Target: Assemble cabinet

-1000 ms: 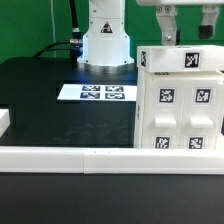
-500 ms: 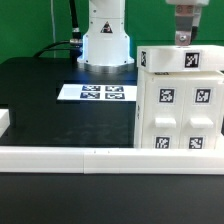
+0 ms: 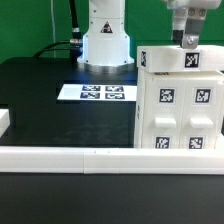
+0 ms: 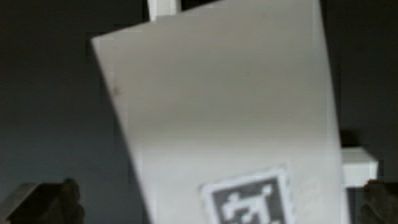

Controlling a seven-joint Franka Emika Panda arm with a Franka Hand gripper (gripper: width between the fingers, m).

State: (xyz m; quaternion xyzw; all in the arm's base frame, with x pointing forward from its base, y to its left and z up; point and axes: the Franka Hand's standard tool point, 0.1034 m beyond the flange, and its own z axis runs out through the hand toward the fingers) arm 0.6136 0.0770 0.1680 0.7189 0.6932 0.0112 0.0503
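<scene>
The cabinet point(image 3: 180, 100) is a large white box with several black-and-white tags, standing at the exterior view's right on the black table. Its top face carries one tag point(image 3: 190, 59). My gripper point(image 3: 187, 38) hangs just above the cabinet's top. In the wrist view a white cabinet panel point(image 4: 222, 110) with one tag point(image 4: 249, 205) fills the space between the two dark fingertips point(image 4: 45, 200). The jaws stand wide apart on either side of the panel, and the gripper point(image 4: 210, 200) holds nothing.
The marker board point(image 3: 100, 93) lies flat at the table's middle, in front of the arm's white base point(image 3: 105, 35). A long low white rail point(image 3: 90, 156) runs along the front edge, with a short white piece point(image 3: 4, 122) at the exterior view's left.
My gripper has turned but otherwise hardly moved, staying just above the cabinet's top. The cabinet has not moved.
</scene>
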